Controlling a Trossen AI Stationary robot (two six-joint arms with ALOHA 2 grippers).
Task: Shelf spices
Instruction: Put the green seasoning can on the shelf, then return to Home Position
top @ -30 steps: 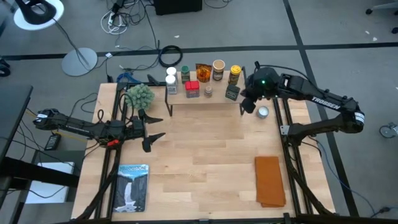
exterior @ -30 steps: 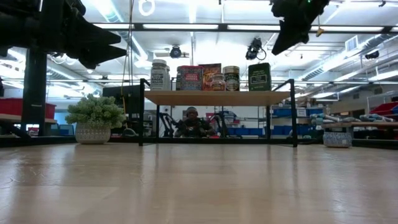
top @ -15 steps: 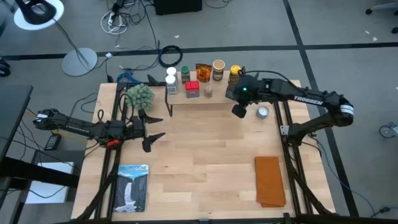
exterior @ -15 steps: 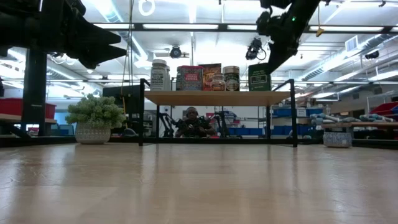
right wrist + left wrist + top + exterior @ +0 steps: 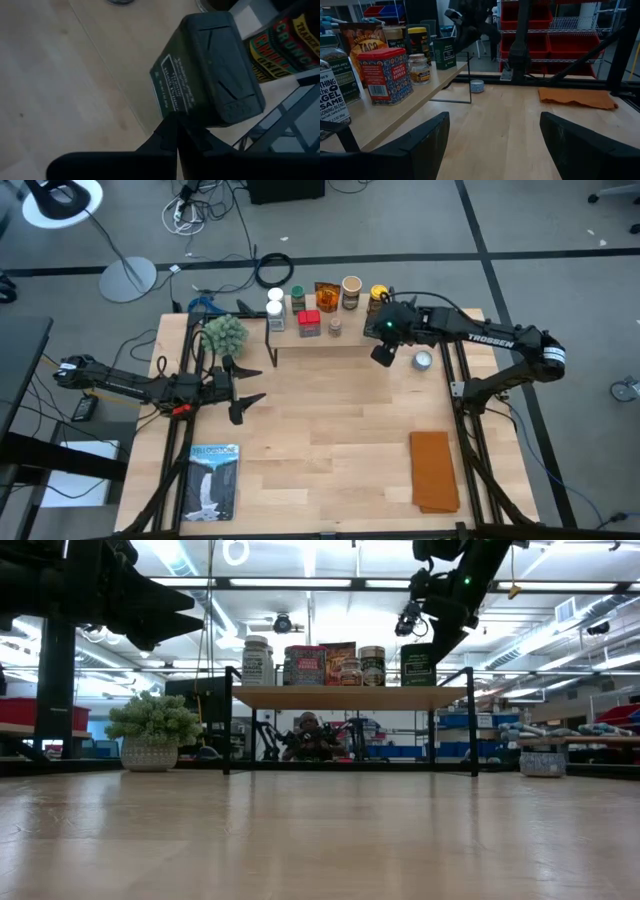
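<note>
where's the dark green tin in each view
High view: mostly hidden under the right tool at the shelf's right end.
Low view: green tin at the shelf's right end, below the right arm.
Left wrist view: far end of the shelf.
Right wrist view: fills the centre.
Shared landmark: the red tin.

High view evenly lit, soft faint shadows under arms. Low view backlit — ceiling light strips glare white, left end effector mere black silhouette, bench blurred up close with pale sheen. Left wrist view dim; dark fingers out of focus. Right wrist view murky — black box soft-edged.
</note>
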